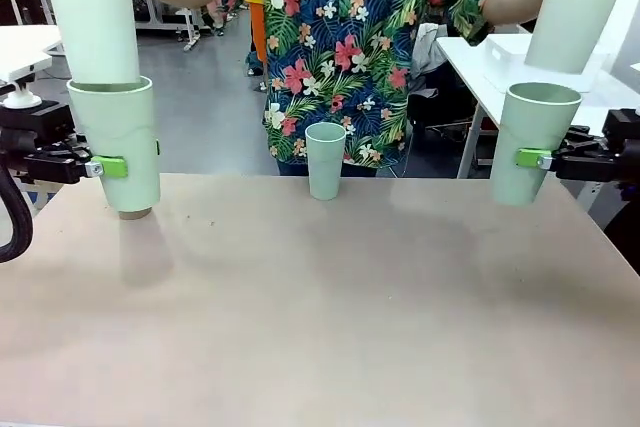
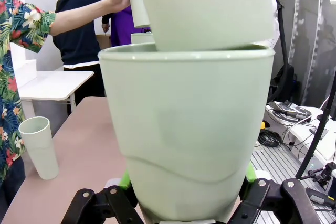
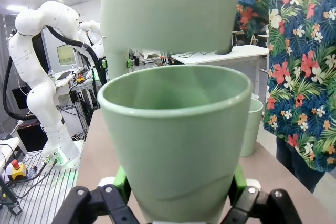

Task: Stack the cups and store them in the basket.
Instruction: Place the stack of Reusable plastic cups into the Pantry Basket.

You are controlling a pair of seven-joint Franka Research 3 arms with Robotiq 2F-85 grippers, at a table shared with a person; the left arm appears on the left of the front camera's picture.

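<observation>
My left gripper (image 1: 118,167) (image 2: 186,195) is shut on a mint cup (image 1: 115,132) (image 2: 189,129) held upright above the table's left side. A tan base (image 1: 135,213) pokes out beneath it. A person's hand lowers another mint cup (image 1: 90,12) (image 2: 205,6) into its mouth. At the right, my right gripper (image 1: 530,158) (image 3: 178,195) is shut on a second mint cup (image 1: 532,137) (image 3: 176,129). The person's other hand holds a cup (image 1: 580,7) (image 3: 168,9) just above that one. A lone mint cup (image 1: 325,160) (image 2: 39,148) (image 3: 252,127) stands at the far middle. A white bin (image 1: 505,55), likely the basket, rests on the side table.
The brown table (image 1: 320,317) stretches from the front edge to the person in a flowered shirt (image 1: 350,47) at the far side. A white side table (image 1: 470,62) stands at the back right. The left arm (image 3: 39,77) rises in the right wrist view.
</observation>
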